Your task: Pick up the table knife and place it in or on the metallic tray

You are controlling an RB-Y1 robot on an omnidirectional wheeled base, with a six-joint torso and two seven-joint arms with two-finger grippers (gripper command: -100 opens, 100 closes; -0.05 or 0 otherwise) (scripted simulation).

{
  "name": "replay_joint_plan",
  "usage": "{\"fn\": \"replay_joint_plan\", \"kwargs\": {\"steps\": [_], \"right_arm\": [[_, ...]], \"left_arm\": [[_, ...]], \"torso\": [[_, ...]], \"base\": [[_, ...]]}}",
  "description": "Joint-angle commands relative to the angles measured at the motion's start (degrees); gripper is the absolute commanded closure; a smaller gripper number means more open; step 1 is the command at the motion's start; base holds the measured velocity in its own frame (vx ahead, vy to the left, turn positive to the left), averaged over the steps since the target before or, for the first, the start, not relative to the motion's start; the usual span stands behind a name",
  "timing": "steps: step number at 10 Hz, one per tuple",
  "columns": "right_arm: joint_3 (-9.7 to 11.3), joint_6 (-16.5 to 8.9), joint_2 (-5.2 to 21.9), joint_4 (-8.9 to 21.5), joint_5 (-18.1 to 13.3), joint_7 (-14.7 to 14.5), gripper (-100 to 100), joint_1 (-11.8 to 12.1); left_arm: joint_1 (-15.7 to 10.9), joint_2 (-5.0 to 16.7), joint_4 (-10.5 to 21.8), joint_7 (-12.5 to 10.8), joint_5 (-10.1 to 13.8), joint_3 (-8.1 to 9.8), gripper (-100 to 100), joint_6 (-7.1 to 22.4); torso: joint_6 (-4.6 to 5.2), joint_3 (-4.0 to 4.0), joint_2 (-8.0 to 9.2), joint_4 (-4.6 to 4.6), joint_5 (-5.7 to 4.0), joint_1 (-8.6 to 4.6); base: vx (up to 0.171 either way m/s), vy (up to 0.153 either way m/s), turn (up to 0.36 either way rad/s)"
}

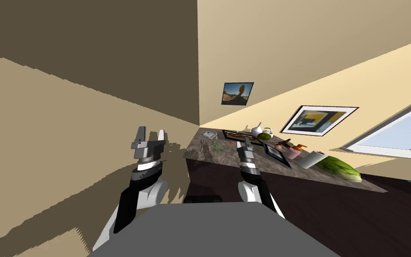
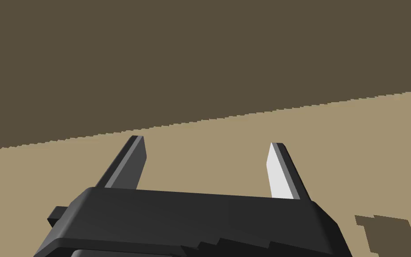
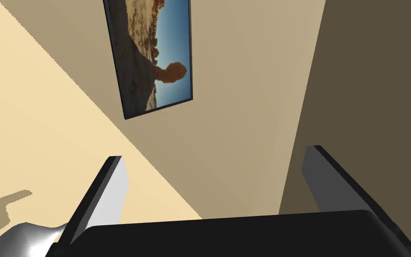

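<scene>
Holding both arms raised before the counter, I have the right gripper above its front edge, fingers spread wide. The left gripper, off the counter's left end by the wall, is spread too. A thin grey sliver, likely the table knife, lies near the left end. A flat dark-rimmed tray sits at the back edge.

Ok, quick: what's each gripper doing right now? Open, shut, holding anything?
Left gripper: jaws open, holding nothing.
Right gripper: jaws open, holding nothing.
</scene>
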State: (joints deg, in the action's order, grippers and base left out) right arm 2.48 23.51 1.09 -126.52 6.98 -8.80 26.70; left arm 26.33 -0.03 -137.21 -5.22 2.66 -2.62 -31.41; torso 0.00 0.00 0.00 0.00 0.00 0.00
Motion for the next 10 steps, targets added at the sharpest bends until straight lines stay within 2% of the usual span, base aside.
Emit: {"fn": "replay_joint_plan", "kwargs": {"steps": [1, 4, 5, 6, 7, 8, 9, 10], "right_arm": [[-0.5, 0.3, 1.8, 0.3, -0.6, -0.2, -100, 0.7], [-2.4, 1.5, 7.1, 1.6, -3.0, -0.8, -100, 3.3], [-2.4, 1.5, 8.0, 1.6, -3.0, -0.8, -100, 3.3], [-3.4, 2.0, 10.2, 2.3, -4.1, -1.0, -100, 4.5], [-3.4, 2.0, 10.8, 2.3, -4.1, -1.0, -100, 4.5], [-4.4, 2.6, 13.1, 3.0, -5.4, -1.3, -100, 6.0], [-4.4, 2.6, 14.0, 3.0, -5.4, -1.3, -100, 6.0], [-5.5, 3.2, 16.0, 3.9, -6.9, -1.6, -100, 7.6]], "left_arm": [[0.0, 0.0, 0.0, 0.0, 0.0, 0.0, 0, 0.0], [0.0, 0.0, 0.0, 0.0, 0.0, 0.0, 0, 0.0], [0.0, 0.0, 0.0, 0.0, 0.0, 0.0, 0, 0.0], [0.0, 0.0, 0.0, 0.0, 0.0, 0.01, 0, 0.0], [0.0, 0.0, 0.0, 0.0, 0.0, 0.0, 0, 0.0], [0.0, 0.0, 0.0, 0.0, 0.0, 0.0, 0, 0.0], [0.0, 0.0, 0.0, 0.0, 0.0, 0.0, 0, 0.0], [0.0, 0.0, 0.0, 0.0, 0.0, 0.01, 0, 0.0]], "torso": [[0.0, 0.0, 0.0, 0.0, 0.0, 0.0], [-0.01, 0.11, 0.19, 0.04, -0.05, -0.22], [-0.02, 0.14, 0.24, 0.05, -0.06, -0.28], [0.01, 0.11, 0.19, 0.05, -0.06, -0.25], [-0.01, 0.1, 0.18, 0.04, -0.05, -0.24], [0.01, 0.08, 0.14, 0.04, -0.05, -0.19], [-0.01, 0.08, 0.14, 0.03, -0.04, -0.17], [0.01, 0.08, 0.13, 0.03, -0.04, -0.18]], "base": [[-0.015, -0.016, 0.109], [-0.051, -0.051, 0.216], [-0.045, -0.053, 0.081], [-0.042, -0.048, 0.182], [-0.035, -0.036, 0.115], [-0.039, -0.03, 0.209], [-0.038, -0.034, 0.108], [-0.046, -0.042, 0.245]]}}
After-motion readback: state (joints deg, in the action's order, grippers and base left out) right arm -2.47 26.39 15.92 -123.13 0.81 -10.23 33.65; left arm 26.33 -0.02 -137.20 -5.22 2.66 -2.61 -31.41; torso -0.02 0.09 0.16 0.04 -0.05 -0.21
